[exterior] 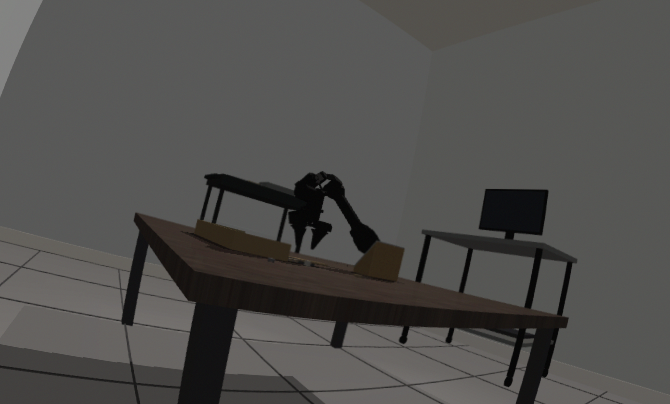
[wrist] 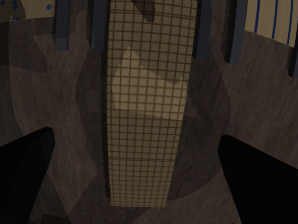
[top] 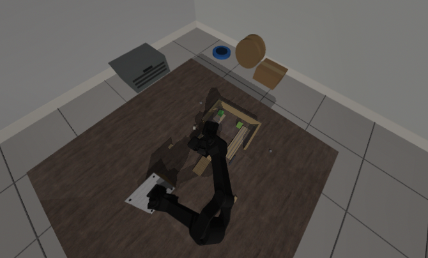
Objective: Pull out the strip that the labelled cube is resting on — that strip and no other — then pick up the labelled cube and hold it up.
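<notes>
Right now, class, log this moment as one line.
gripper: open, empty | under it: grid-patterned strip, partly drawn out of tray | green cubes in tray | labelled cube: not visible

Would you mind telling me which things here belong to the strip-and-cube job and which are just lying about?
Job: open gripper; checked strip below it; wooden tray. The labelled cube is not in sight.
Lying about: blue ring; brown disc; cardboard box; grey vented box; monitor.
</notes>
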Controlling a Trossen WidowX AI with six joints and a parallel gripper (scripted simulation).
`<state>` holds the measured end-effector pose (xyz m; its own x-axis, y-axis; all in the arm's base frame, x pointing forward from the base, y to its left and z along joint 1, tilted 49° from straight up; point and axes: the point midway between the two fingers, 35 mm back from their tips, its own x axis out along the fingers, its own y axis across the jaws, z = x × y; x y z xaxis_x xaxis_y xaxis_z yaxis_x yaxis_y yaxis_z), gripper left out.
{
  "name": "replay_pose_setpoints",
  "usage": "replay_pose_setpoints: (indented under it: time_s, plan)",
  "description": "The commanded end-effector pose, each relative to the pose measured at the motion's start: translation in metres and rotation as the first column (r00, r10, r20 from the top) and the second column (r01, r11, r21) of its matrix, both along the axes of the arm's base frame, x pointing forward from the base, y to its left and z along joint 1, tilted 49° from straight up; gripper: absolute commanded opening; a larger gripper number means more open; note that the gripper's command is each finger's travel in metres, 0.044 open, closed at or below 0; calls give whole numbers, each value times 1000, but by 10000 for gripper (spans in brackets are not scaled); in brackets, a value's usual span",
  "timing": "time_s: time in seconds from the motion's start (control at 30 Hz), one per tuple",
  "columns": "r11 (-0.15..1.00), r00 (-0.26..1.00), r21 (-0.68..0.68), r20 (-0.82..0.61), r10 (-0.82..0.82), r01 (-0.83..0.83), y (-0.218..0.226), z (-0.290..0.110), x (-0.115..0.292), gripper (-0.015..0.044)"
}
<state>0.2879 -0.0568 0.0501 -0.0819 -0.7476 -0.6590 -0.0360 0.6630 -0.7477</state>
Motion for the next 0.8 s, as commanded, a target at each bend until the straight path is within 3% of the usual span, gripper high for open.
replay_pose_setpoints:
  time_s: [0.0, 0.77]
  plan:
    - [1000, 1000, -4, 3, 4, -4, 1, 1, 15, 440]
    - [1000, 1000, -4, 8, 4, -4, 8, 0, 99, 440]
